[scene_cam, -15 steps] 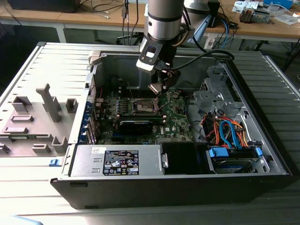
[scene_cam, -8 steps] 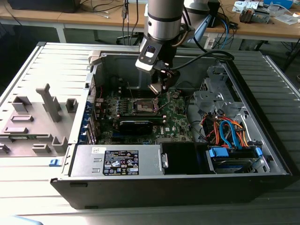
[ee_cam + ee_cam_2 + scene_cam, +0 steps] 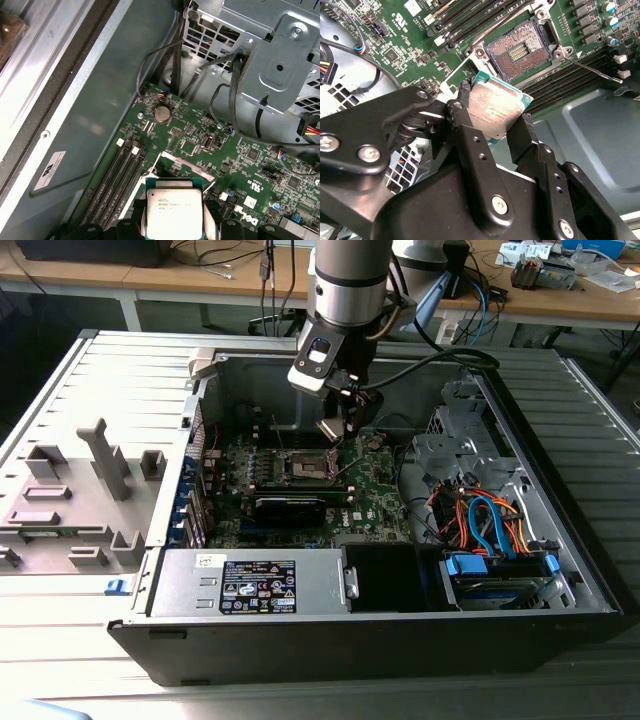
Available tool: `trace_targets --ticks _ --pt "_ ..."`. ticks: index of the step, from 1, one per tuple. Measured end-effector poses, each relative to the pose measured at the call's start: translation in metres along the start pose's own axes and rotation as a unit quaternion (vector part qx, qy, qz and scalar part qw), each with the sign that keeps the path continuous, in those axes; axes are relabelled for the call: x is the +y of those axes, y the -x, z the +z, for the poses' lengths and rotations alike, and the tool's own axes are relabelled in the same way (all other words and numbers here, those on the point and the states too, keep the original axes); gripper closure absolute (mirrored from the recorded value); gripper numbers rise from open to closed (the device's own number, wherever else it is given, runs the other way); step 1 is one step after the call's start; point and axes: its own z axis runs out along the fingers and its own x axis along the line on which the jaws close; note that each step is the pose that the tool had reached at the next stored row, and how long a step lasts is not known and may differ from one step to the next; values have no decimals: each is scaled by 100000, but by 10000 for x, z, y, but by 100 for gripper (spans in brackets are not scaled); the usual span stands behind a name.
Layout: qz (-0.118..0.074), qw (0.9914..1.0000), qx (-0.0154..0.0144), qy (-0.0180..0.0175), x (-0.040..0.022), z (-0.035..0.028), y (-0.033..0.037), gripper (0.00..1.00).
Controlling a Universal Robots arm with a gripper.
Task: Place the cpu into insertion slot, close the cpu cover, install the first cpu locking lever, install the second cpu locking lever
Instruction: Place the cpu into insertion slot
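Cpu [image 3: 492,114] in claw [image 3: 495,107] grip, seemingly aloft just beside insertion slot [image 3: 520,50].

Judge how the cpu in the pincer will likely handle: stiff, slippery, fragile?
Probably stiff: the cpu looks flat though the pincer grips only its two edges. Its smooth metal top suggests it may slip. Likely light, being so thin; the green rim may chip.
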Motion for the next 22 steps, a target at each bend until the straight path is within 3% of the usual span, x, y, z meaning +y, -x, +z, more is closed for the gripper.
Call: trace_targets --ticks 22 --pt "2044 99979 -141 32 -1 8 0 46"
